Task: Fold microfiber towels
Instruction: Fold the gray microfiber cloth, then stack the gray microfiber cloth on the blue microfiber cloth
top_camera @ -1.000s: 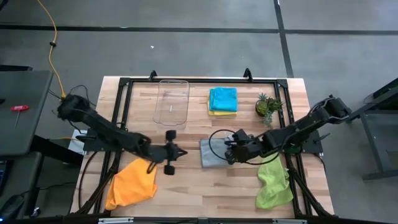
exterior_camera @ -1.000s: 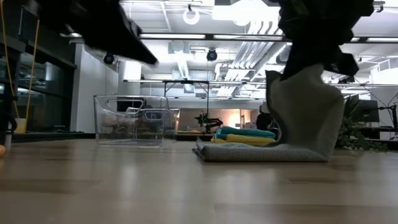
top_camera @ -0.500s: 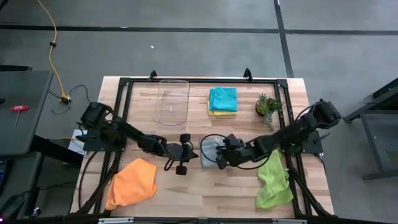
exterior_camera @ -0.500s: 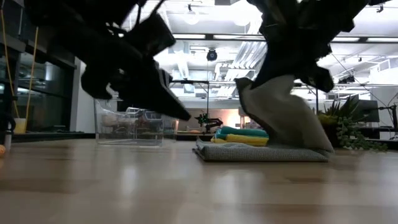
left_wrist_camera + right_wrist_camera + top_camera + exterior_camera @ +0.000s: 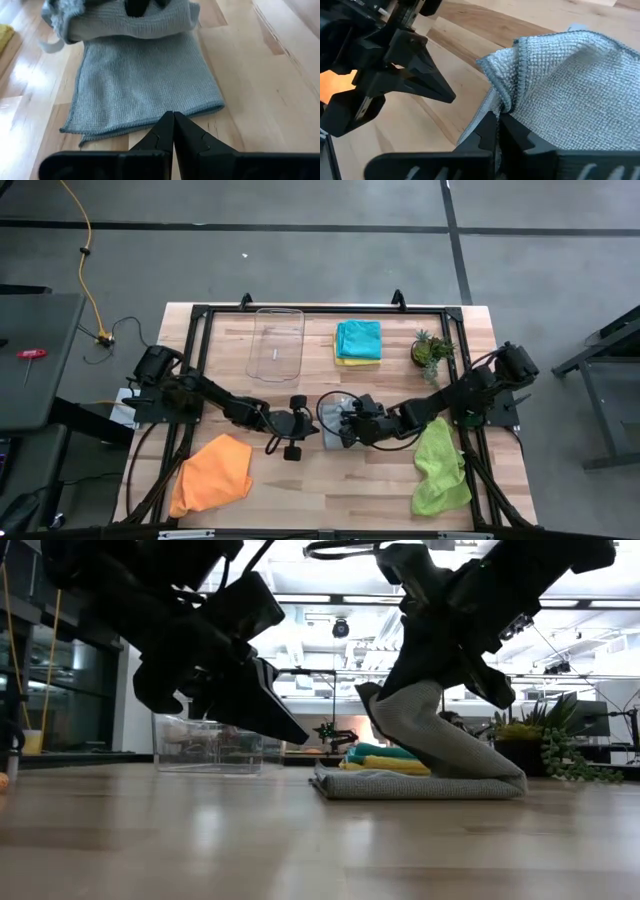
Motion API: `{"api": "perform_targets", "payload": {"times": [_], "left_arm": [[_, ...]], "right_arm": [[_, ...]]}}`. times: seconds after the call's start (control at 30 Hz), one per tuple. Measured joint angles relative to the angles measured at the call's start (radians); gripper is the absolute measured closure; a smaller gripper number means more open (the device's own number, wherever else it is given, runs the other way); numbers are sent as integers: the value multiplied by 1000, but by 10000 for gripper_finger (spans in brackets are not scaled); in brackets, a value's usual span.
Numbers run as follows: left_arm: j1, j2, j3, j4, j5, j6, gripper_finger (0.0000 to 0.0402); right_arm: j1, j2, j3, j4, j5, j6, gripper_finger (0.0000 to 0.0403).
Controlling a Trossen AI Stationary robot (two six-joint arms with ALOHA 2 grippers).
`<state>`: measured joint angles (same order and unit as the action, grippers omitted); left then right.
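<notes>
The grey towel (image 5: 334, 432) lies at the table's middle, its lower layer flat on the wood (image 5: 420, 784) and its upper part raised and leaning over toward the left. My right gripper (image 5: 498, 114) is shut on that raised part. My left gripper (image 5: 173, 118) is shut, empty, and hovers just off the towel's left edge (image 5: 150, 120), clear of the table (image 5: 300, 736). A teal towel (image 5: 358, 336) rests on a yellow one (image 5: 350, 361) at the far side. An orange towel (image 5: 212, 474) and a lime green towel (image 5: 440, 468) lie crumpled at the near corners. My right gripper pinches the grey towel's hemmed edge (image 5: 506, 97) between its two fingers, the cloth bunched there. The fingers slant down from the table's right. The held part stands up (image 5: 400, 715) and slopes slack to the fold on the table (image 5: 505, 780), over the flat lower layer.
A clear plastic tray (image 5: 275, 345) stands at the far left of the middle. A small potted plant (image 5: 432, 350) stands at the far right. The black frame rails (image 5: 195, 350) run along the table's sides. Bare wood lies between the orange and green towels.
My left gripper has come down and toward the table's right, stopping at the grey towel's left edge. My right gripper has gone left and lower with the towel's edge; the raised part has tipped over leftward while the lower layer has stayed flat.
</notes>
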<state>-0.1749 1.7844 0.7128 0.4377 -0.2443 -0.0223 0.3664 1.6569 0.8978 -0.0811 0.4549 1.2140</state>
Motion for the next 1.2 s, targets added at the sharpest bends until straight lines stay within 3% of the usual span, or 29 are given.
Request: {"api": "perform_targets", "payload": {"times": [0.27,0.6,0.77,0.87,0.97,1.1,1.2], "left_arm": [[0,0,0,7,-1,15,401],[0,0,0,8,-1,16,402],[0,-10,0,-27,-1,34,401],[-3,-89,0,-120,-1,35,401],[-16,-218,-1,-238,0,34,401],[-63,-407,-40,-274,1,31,401],[-119,-556,-112,-221,-11,53,401]], "right_arm": [[-1,0,0,13,-10,-2,391],[-8,0,0,176,-10,-165,252],[-13,-44,0,163,25,-319,212],[-13,-90,0,82,87,-412,206],[3,-129,0,-44,228,-440,206],[36,-143,-47,-184,400,-326,206],[67,-143,-129,-188,460,-203,206]]}}
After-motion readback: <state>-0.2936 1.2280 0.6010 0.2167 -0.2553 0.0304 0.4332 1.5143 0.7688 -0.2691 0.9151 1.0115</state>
